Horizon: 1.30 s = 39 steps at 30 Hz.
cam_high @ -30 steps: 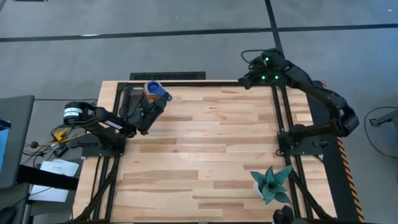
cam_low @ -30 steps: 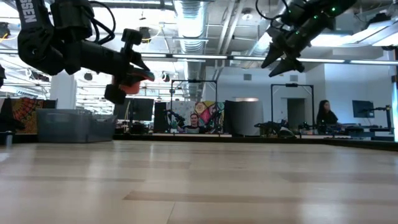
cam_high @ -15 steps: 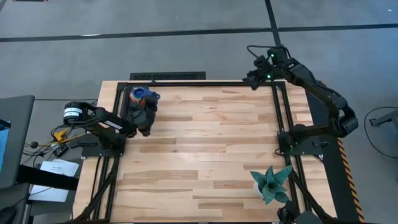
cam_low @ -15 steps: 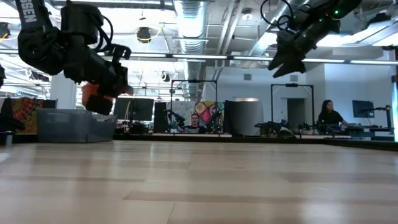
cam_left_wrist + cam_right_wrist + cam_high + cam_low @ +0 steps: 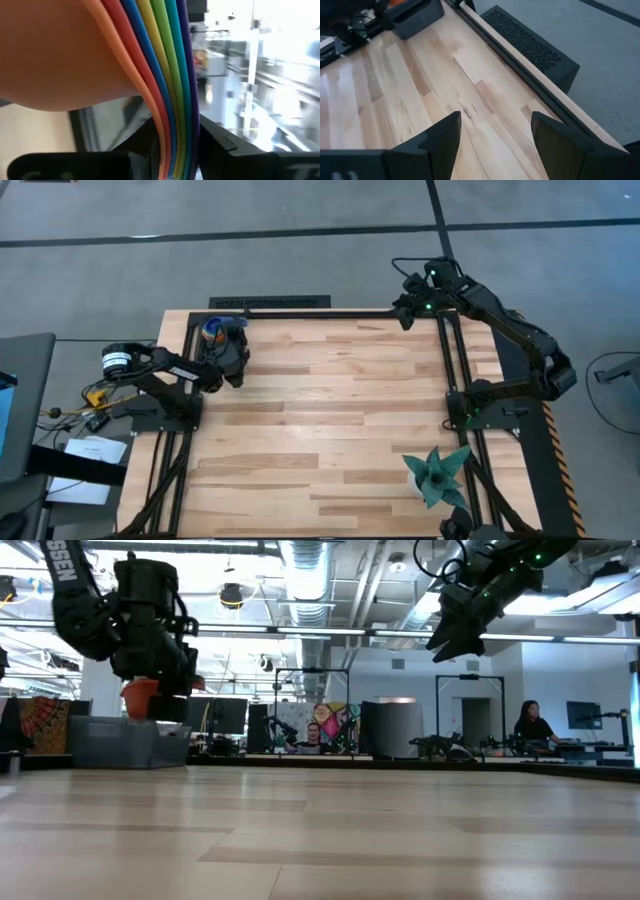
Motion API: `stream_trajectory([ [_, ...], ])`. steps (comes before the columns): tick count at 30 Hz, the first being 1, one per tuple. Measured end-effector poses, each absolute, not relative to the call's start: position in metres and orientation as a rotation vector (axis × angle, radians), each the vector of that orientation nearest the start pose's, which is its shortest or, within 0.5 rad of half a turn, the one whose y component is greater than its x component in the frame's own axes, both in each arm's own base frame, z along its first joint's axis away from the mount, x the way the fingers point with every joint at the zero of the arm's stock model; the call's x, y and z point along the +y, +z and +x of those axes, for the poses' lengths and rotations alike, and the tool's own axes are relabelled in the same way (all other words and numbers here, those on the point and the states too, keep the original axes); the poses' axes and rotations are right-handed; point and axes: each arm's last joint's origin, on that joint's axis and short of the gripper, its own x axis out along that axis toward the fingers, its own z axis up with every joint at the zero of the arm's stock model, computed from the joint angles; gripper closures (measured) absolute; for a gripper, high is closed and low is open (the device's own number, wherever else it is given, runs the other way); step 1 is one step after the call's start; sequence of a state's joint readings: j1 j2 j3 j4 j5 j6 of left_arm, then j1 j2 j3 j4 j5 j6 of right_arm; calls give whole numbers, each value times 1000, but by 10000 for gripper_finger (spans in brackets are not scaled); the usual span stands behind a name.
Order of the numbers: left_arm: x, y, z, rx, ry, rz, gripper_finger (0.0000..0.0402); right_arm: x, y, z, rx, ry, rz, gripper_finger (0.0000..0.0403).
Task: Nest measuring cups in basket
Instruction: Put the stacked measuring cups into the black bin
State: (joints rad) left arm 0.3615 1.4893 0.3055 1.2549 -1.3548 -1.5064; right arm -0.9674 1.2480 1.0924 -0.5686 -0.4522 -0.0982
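**Nested cups held over the basket at the far left corner**

At the far left corner of the wooden surface [image 5: 330, 410], the left gripper [image 5: 222, 345] hangs above the dark grey basket [image 5: 128, 741], which sits by the far edge. Its fingers are closed on the measuring cups [image 5: 160, 75], a nested stack whose rims show as thin bands of orange, red, blue, yellow, green and purple in the left wrist view, pressed between the two dark fingers [image 5: 220, 150]. From above, the stack shows an orange outer cup with a blue interior [image 5: 213, 330]. In the low view the orange base of the stack [image 5: 140, 697] sits just above the basket rim; whether it touches the basket cannot be told.

Near the far right corner, the right gripper [image 5: 405, 310] is raised above the surface. Its two fingers [image 5: 442, 142] stand well apart with nothing between them. Close to the near right corner stands a teal spiky plant [image 5: 437, 474]. A black metal frame [image 5: 340, 313] runs along the far edge. Beyond the surface, the low view shows a person [image 5: 533, 728] in the room.
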Motion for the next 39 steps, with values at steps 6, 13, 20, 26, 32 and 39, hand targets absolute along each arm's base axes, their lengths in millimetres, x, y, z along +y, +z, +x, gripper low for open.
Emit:
stream_trajectory([
  [6, 122, 188, 209, -1307, 1311, -1079, 319, -204, 313, 158, 578, -457, 378, 137],
  [13, 138, 207, 220, -1317, 1303, -1069, 319, -204, 313, 158, 579, -456, 378, 137],
  [20, 143, 198, 230, -1311, 1392, -1113, 319, -204, 312, 157, 586, -455, 381, 137],
  [26, 139, 172, 240, -1365, 1440, -1114, 319, -204, 312, 157, 586, -452, 392, 137],
  [32, 145, 135, 259, -1473, 1397, -1164, 319, -200, 311, 160, 593, -424, 417, 137],
  [39, 152, 120, 276, -1506, 1364, -1180, 319, -192, 309, 166, 630, -384, 426, 137],
])
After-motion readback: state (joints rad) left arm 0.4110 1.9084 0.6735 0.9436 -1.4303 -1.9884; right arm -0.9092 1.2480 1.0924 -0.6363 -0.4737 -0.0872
